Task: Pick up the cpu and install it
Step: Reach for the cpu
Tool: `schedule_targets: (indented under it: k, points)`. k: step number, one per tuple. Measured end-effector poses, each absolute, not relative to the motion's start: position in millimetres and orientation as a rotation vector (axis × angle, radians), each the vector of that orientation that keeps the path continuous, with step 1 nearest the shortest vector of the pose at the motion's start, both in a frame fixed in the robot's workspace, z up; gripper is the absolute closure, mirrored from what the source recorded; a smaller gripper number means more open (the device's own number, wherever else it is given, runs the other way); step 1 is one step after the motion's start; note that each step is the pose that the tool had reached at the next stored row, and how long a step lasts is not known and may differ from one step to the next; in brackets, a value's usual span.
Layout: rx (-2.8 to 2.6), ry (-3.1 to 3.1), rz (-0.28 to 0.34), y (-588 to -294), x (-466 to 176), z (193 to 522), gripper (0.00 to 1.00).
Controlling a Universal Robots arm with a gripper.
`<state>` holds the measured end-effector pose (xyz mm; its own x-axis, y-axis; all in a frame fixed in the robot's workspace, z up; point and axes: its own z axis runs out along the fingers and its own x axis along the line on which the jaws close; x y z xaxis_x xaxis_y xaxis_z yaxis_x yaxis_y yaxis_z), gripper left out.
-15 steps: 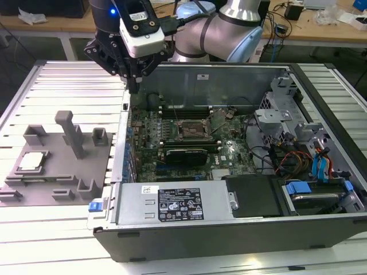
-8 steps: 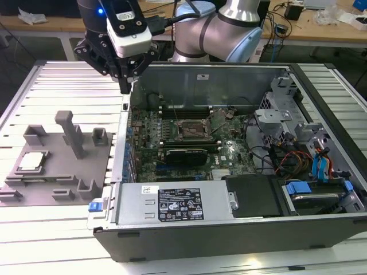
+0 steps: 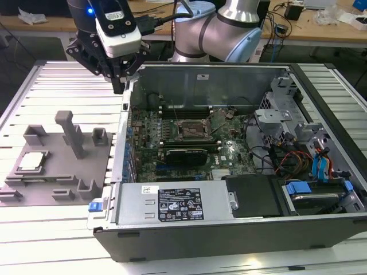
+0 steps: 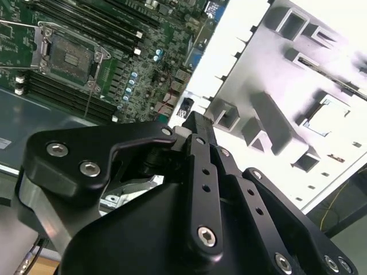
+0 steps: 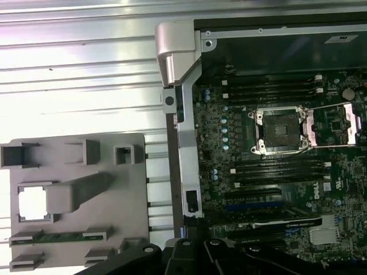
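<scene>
The cpu [image 3: 31, 162] lies flat, silvery-white side up, in a square pocket of the grey fixture plate [image 3: 57, 166] at the exterior view's left. Both wrist views show the cpu [image 4: 330, 118] [image 5: 32, 202] too. My gripper [image 3: 119, 86] hangs above the back left corner of the open computer case, well away from the cpu. Its fingers [image 4: 195, 123] are shut with nothing between them. The black metal-framed socket [image 3: 192, 129] [image 4: 71, 57] [image 5: 281, 130] on the green motherboard stands open and empty, its lever raised.
The case wall [image 3: 123, 143] rises between the fixture plate and the motherboard. A tall grey post [image 3: 71, 133] stands on the plate beside the cpu. A long black graphics card [image 3: 184, 154] sits in front of the socket, with the power supply [image 3: 172, 203] and drive bays [image 3: 304, 189] nearer.
</scene>
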<state>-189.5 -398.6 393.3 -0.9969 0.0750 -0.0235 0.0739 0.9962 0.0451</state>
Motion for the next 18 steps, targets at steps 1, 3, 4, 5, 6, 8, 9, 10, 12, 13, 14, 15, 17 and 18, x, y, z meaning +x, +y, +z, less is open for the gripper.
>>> schedule_targets:
  k: [1, 3, 4, 5, 6, 8, 9, 10, 12, 13, 14, 15, 17, 18]
  points:
    - [0.116, 3.113, 0.069, -398.7, -191.3, 393.3, 0.89]
    - [0.116, 3.113, 0.069, -398.6, -194.3, 393.3, 0.89]
    - [0.116, 3.113, 0.069, -398.6, -195.5, 393.3, 0.89]
    - [0.116, 3.113, 0.069, -398.6, -197.9, 393.3, 0.89]
    - [0.116, 3.113, 0.069, -398.7, -200.3, 393.3, 0.89]
    - [0.116, 3.113, 0.069, -398.7, -203.5, 393.3, 0.89]
    - [0.116, 3.112, 0.069, -398.7, -204.8, 393.3, 0.89]
    - [0.116, 3.112, 0.069, -398.6, -206.9, 393.3, 0.89]
    - [0.116, 3.112, 0.069, -398.6, -209.4, 393.3, 0.89]
    - [0.116, 3.112, 0.069, -398.6, -210.6, 393.3, 0.89]
    - [0.116, 3.112, 0.069, -398.6, -212.3, 393.3, 0.89]
    - [0.116, 3.111, 0.069, -398.6, -214.2, 393.3, 0.89]
    - [0.116, 3.111, 0.069, -398.6, -219.6, 393.3, 0.89]
    - [0.116, 3.111, 0.069, -398.6, -221.7, 393.3, 0.89]
